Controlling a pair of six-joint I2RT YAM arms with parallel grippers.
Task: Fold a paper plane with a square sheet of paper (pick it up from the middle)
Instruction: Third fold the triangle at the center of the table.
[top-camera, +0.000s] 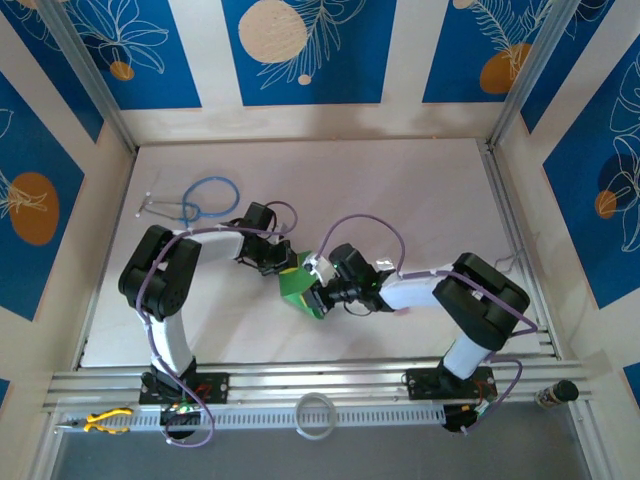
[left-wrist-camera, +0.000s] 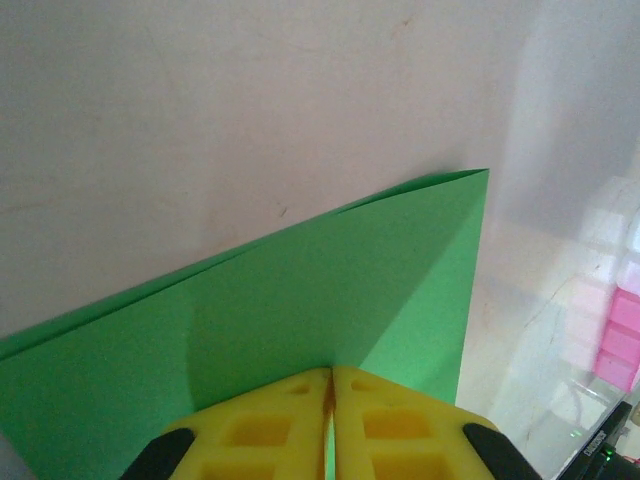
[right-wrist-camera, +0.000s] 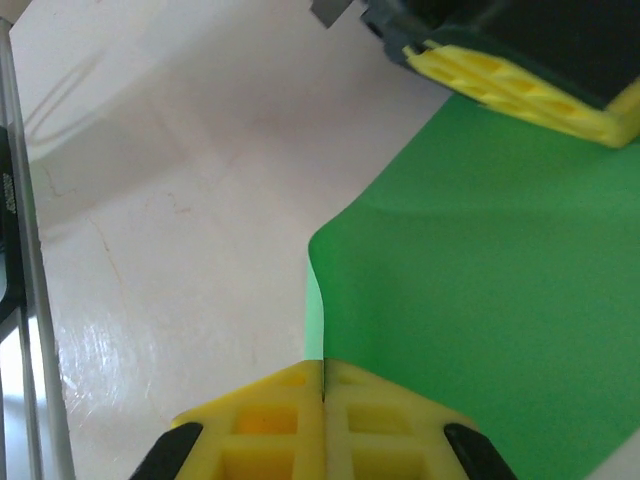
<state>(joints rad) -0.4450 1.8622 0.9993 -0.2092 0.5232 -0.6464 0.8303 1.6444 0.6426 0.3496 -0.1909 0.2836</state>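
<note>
Paper comes first: a bright-green sheet of thin paper (top-camera: 298, 287) is held near the middle of the white surface (top-camera: 400, 190), somewhat towards its near edge, pinched between both arms. From the left wrist the green sheet (left-wrist-camera: 300, 290) shows two layers along its upper edge, so it is folded. The left jaws, yellow-padded, are pressed together on one edge, with only the paper's thickness between them. The right jaws are likewise shut tight on the sheet (right-wrist-camera: 500, 260), which bends in a soft curve just beside them. Whether the paper touches the surface I cannot tell. Well apart, at the far left, lies a blue-tubed stethoscope (top-camera: 205, 200). A yellow-handled tool (top-camera: 105, 420) rests on the near rail.
</note>
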